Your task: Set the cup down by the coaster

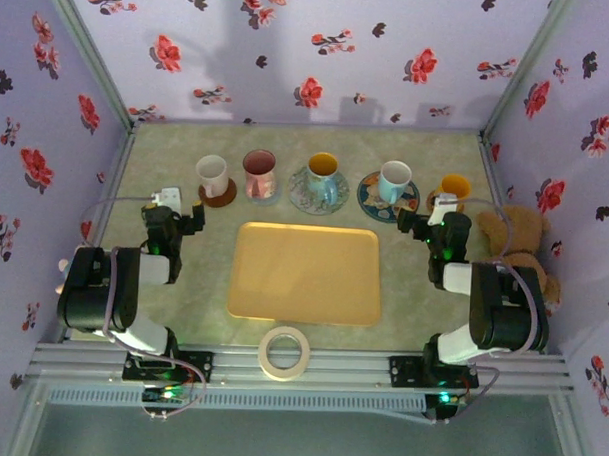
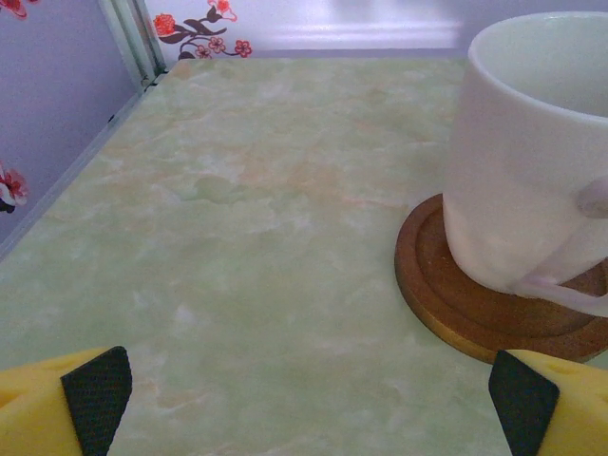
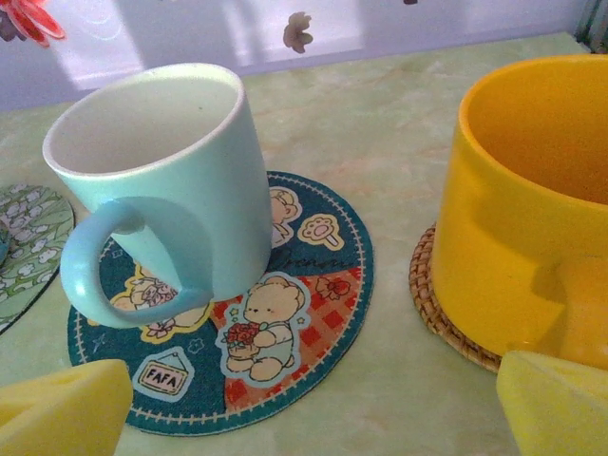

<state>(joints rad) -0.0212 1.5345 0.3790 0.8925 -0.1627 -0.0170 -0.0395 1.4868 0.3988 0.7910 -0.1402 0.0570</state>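
Gleaming white ceramic cup (image 2: 532, 161) sits on a round wooden coaster (image 2: 432, 285).

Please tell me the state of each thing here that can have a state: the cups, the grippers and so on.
white cup, upright on the wooden coaster
light blue cup, upright on the bear coaster, empty
yellow cup, upright on the woven coaster
left gripper, open, holding nothing
right gripper, open, holding nothing
tape roll, lying flat
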